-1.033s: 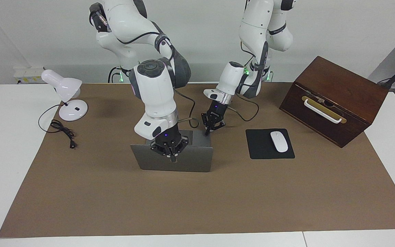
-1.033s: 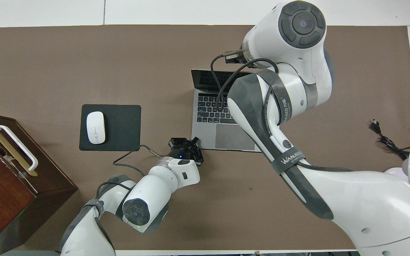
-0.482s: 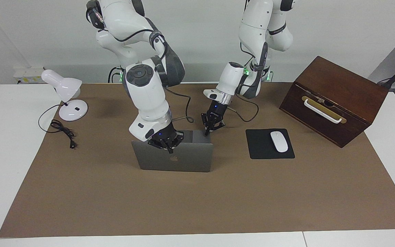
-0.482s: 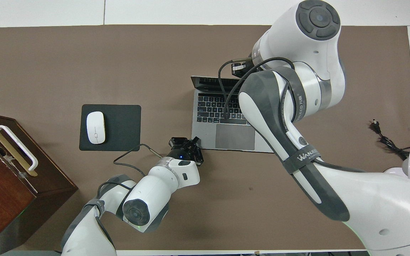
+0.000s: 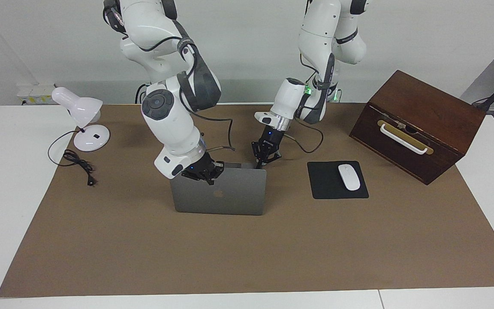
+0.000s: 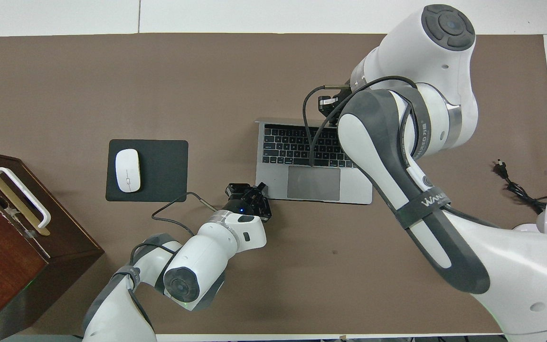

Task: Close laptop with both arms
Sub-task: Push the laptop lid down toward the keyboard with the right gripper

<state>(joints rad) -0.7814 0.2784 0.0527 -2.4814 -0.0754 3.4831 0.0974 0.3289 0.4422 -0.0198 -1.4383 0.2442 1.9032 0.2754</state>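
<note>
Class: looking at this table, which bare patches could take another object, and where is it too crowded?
Free: the brown mat from the laptop and mouse pad out to the edge farthest from the robots, and between desk lamp and laptop. Crowded: around the laptop, where both grippers work, and between mouse pad and wooden box.

White mouse (image 5: 349,177) on black mouse pad (image 5: 325,188), wooden box (image 5: 418,125), white desk lamp (image 5: 82,118), brown mat (image 5: 247,253)

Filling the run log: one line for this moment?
laptop: lid near upright | right gripper: shut, at lid's top edge | left gripper: shut, at laptop's base corner
</note>
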